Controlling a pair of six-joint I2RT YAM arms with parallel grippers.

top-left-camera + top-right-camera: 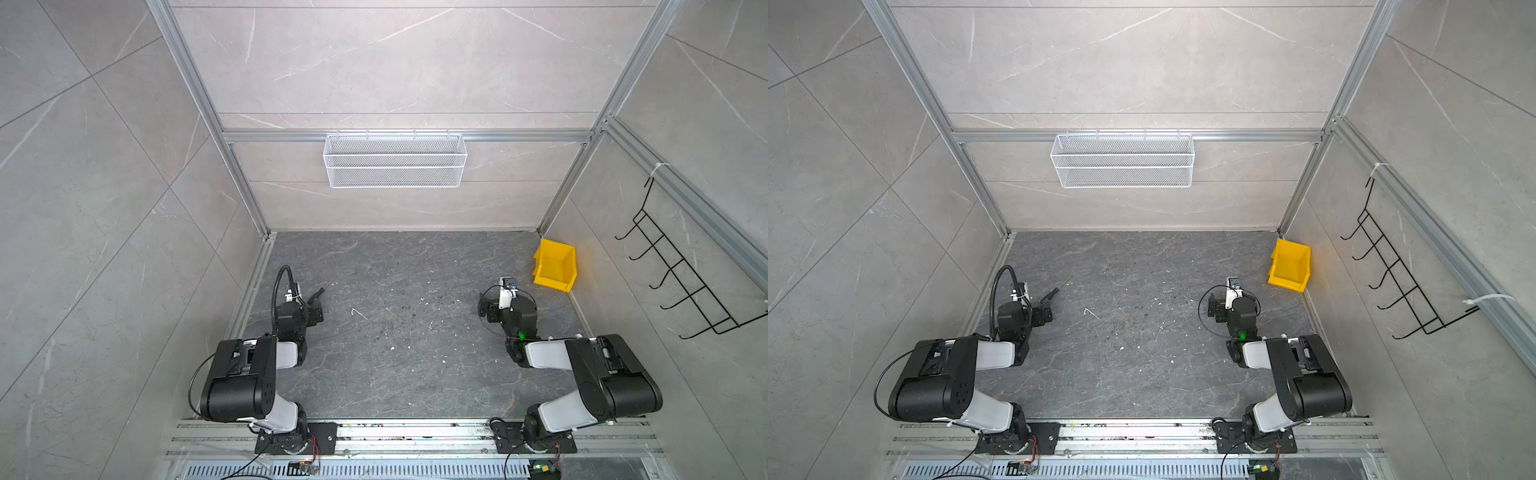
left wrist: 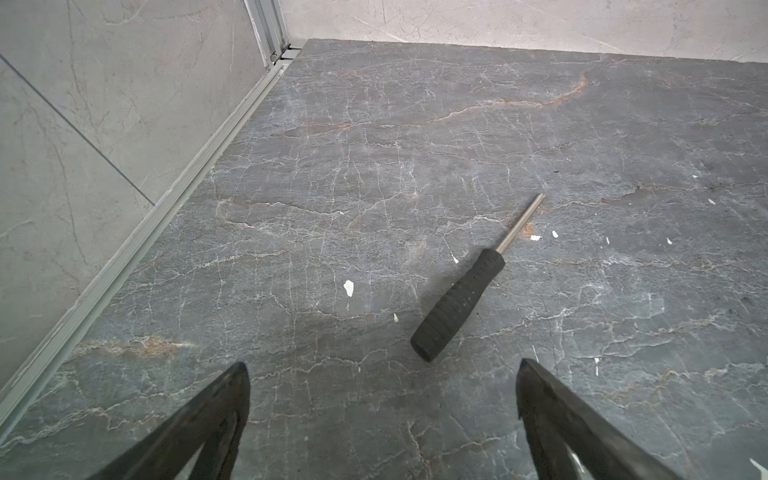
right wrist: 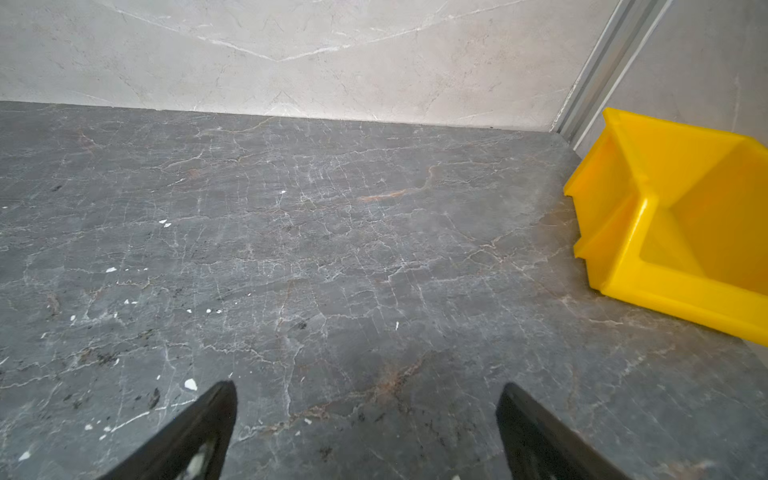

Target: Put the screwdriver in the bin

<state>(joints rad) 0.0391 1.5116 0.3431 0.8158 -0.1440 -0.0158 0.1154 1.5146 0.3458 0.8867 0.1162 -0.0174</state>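
**Screwdriver, small and slim, with a ribbed black handle and a thin silver metal shaft (image 2: 473,282), lying free just ahead of an open claw**

The screwdriver lies flat on the dark grey, marble-veined surface (image 2: 374,166), on its left side. Nothing touches it. It looks light and rigid, so a modest squeeze should lift it without bending. Being round, it may roll when nudged, and the bare shaft is probably slippery and too thin to pinch well. The ribbed handle is the better hold, since it is thicker and looks grippy. A grip across its middle should keep the tool from tipping.

The left claw (image 2: 382,365) has its two dark fingers (image 2: 216,415) spread wide apart and holds nothing. In the left wrist view the butt of the handle lies just beyond the fingertips, not touching them. It sits closer to the middle of the gap than to either finger. The tool also lies at a slant to the claw, with its shaft pointing away. In both top views the shaft angles toward the back and the middle of the surface.

The small bright yellow plastic bin with a sloped cut-away front (image 1: 559,249) stands in the far right corner, well apart from the screwdriver. The right claw (image 3: 368,386), also spread wide and empty, hovers near the bin.
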